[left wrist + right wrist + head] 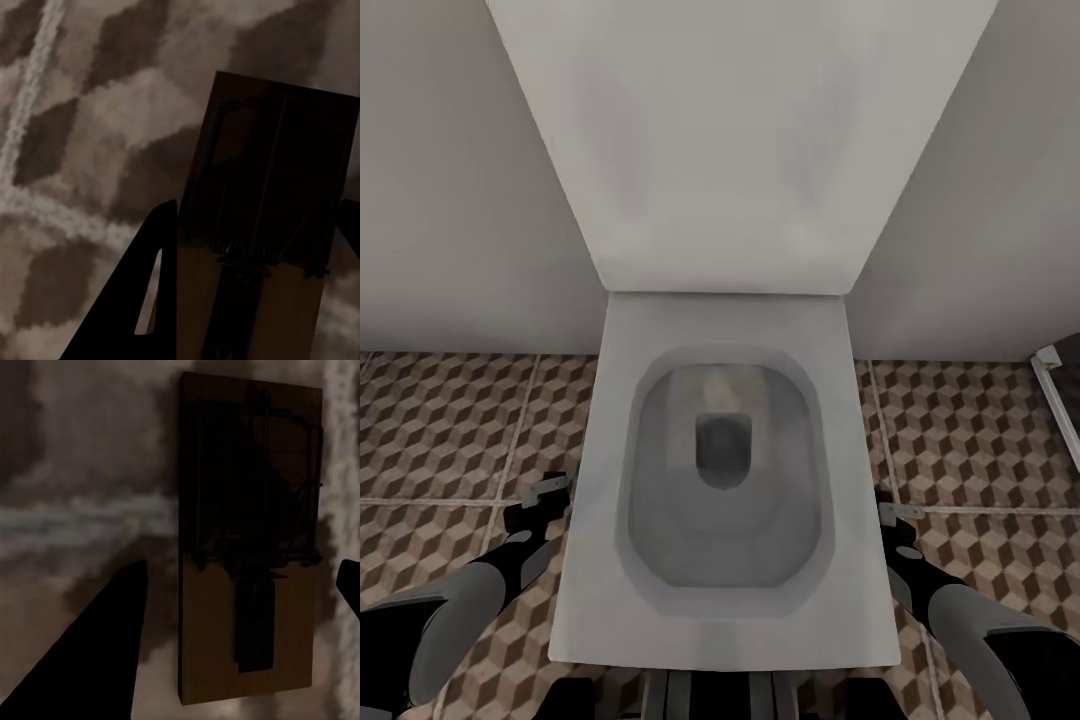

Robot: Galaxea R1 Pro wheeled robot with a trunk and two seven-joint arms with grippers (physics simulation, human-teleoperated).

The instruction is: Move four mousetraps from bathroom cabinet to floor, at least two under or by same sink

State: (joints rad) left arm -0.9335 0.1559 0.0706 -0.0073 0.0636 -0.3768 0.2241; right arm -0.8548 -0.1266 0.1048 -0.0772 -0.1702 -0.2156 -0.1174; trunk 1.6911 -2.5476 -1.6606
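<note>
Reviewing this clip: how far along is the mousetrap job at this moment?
Midway, it seems. Each wrist view shows one mousetrap between the fingers: the left mousetrap and the right mousetrap, both above the cube-patterned bathroom floor. Whether they are gripped or already resting on the tiles cannot be told. The robot faces the toilet, not a sink, so placement by the sink looks undone.
</note>
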